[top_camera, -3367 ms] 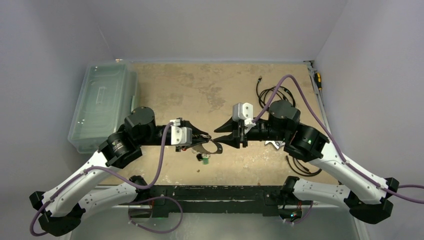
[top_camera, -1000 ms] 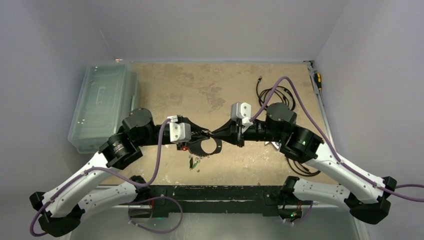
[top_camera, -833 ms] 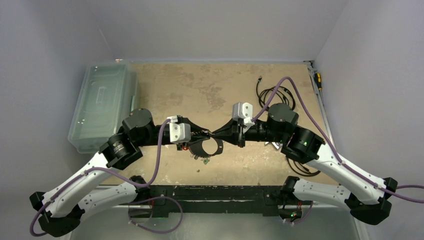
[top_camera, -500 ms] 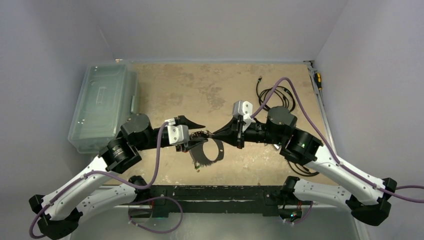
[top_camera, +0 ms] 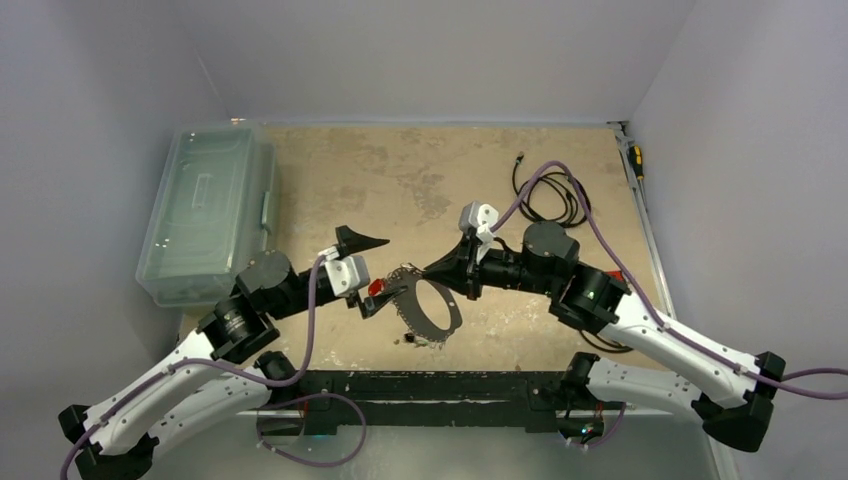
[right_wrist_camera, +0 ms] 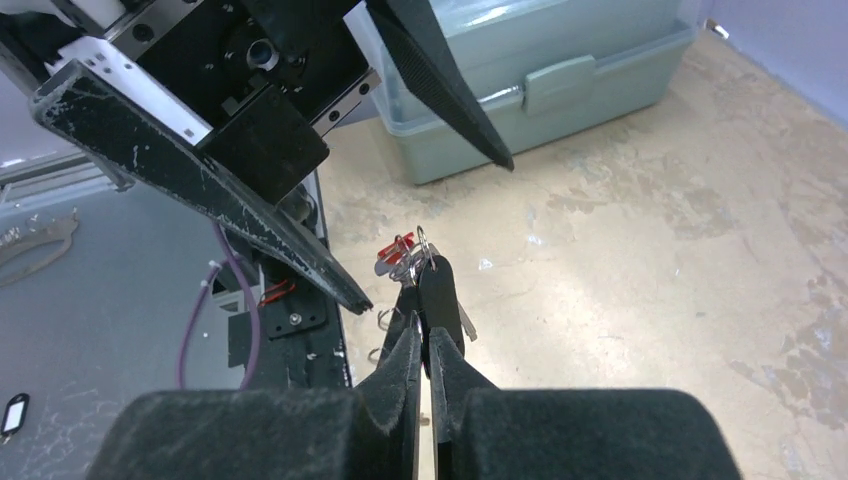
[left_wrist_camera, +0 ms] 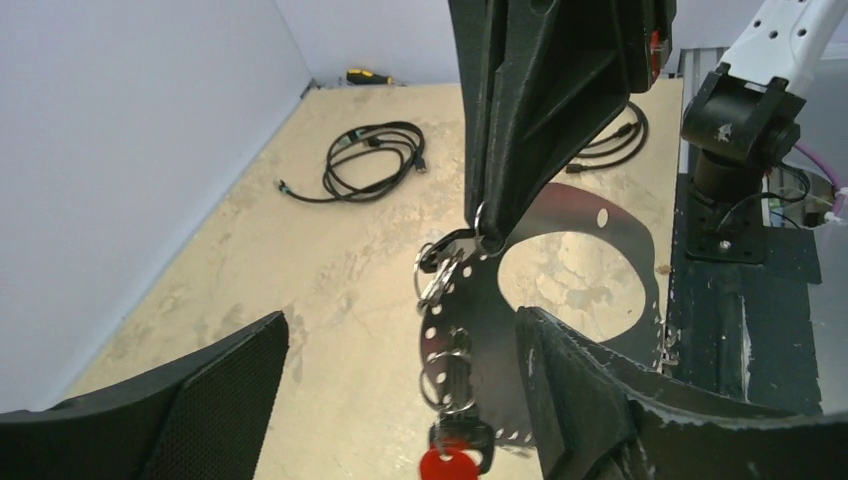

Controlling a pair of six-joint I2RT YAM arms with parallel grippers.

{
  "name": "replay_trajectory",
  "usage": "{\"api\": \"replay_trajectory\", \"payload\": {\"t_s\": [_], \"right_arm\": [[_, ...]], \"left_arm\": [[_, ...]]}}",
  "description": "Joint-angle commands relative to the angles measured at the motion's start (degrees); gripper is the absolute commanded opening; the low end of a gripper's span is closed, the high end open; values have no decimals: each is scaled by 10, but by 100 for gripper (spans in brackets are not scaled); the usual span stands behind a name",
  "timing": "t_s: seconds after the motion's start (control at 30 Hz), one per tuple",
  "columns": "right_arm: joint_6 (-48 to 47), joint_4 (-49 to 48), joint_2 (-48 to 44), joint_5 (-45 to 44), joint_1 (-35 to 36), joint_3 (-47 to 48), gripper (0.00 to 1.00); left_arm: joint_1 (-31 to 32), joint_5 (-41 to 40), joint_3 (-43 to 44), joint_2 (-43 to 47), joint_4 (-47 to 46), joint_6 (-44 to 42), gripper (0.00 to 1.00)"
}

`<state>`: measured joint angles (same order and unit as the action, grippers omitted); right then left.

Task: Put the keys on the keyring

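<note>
Over tan table (top_camera: 400, 180), keyring (left_wrist_camera: 580, 210) in right gripper (top_camera: 428, 271)

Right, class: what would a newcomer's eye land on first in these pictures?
Dead centre, the right gripper pinches the rim of the keyring, a big perforated silver loop with the keys, one red-headed, dangling from it. The left gripper gapes open beside it. A clear plastic box sits far left.

A translucent pale-green storage box (top_camera: 205, 210) with a latched lid sits at the left edge of the worn tan table (top_camera: 400, 170). A coiled black cable (left_wrist_camera: 390, 130) lies at the far right, and beyond it a yellow-and-black-handled screwdriver (top_camera: 634, 160) lies against the right wall.
</note>
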<state>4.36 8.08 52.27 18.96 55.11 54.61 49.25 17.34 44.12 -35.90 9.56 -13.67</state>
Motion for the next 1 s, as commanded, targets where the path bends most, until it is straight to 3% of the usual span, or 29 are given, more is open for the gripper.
{"api": "replay_trajectory", "payload": {"t_s": [0.0,0.13,0.3,0.4,0.6,0.7,0.8,0.87,0.97], "right_arm": [[14,-50,21,-20,1,-14,0],[23,-69,50,-29,-9,-45,0],[98,-190,109,36,-87,-131,0],[136,-259,153,21,-109,-175,0],[179,-252,244,-26,-127,-186,2],[195,-213,251,-73,-128,-189,21],[220,-148,233,-154,-131,-188,46],[233,-104,212,-193,-132,-183,55],[241,-83,175,-219,-132,-183,58]], "left_arm": [[-1,6,-35,-4,-54,32,77],[-1,-40,-56,-13,-72,39,67],[-2,-167,-78,-29,-82,56,68],[-2,-227,-80,-40,-74,60,68],[-3,-259,-84,-60,-72,64,70],[-3,-284,-84,-64,-72,65,73],[-6,-310,-88,-63,-76,66,77],[-9,-325,-89,-65,-77,68,80],[-14,-333,-89,-71,-80,70,81]]}}
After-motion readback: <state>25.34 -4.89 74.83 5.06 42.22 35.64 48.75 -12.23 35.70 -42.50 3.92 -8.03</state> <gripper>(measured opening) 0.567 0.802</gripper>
